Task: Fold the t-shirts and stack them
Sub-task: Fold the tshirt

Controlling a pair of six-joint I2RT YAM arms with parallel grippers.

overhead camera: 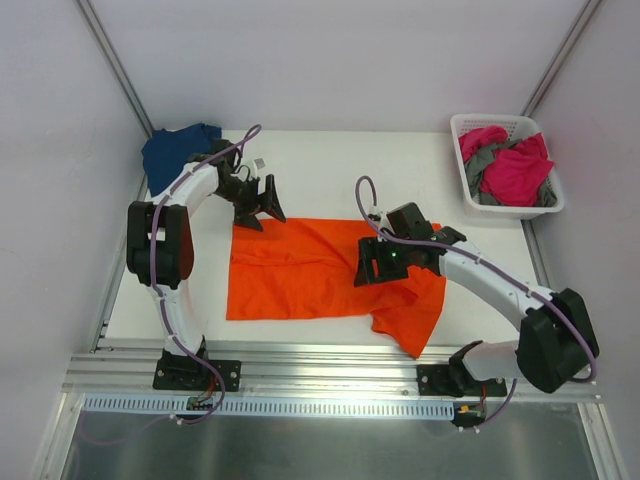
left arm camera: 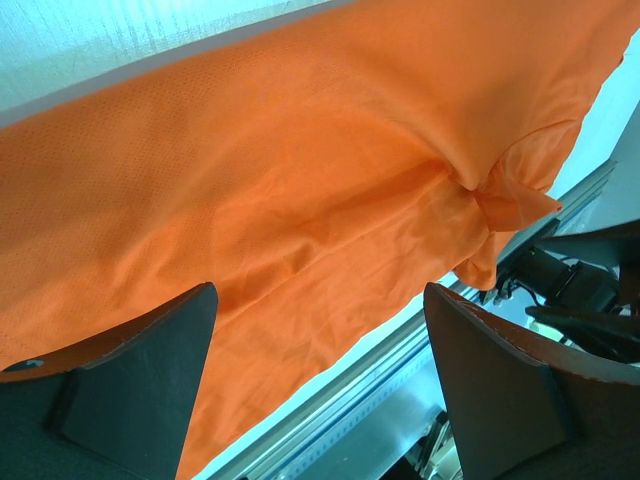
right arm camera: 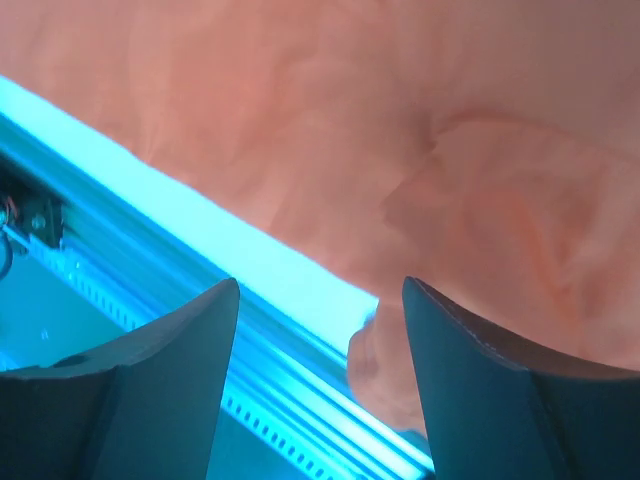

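Note:
A bright orange t-shirt (overhead camera: 310, 270) lies spread on the white table, its right part hanging over the front edge. It fills the left wrist view (left arm camera: 300, 170) and the right wrist view (right arm camera: 420, 130). My left gripper (overhead camera: 262, 208) is open and empty above the shirt's far left corner. My right gripper (overhead camera: 372, 266) is open and empty over the shirt's right half. A navy blue t-shirt (overhead camera: 175, 148) lies folded at the far left corner. Magenta pink (overhead camera: 515, 170) and grey (overhead camera: 478, 160) shirts lie in the basket.
A white slotted plastic basket (overhead camera: 468, 124) stands at the far right of the table. An aluminium rail (overhead camera: 330, 385) runs along the front edge. Grey walls close in the left, right and back.

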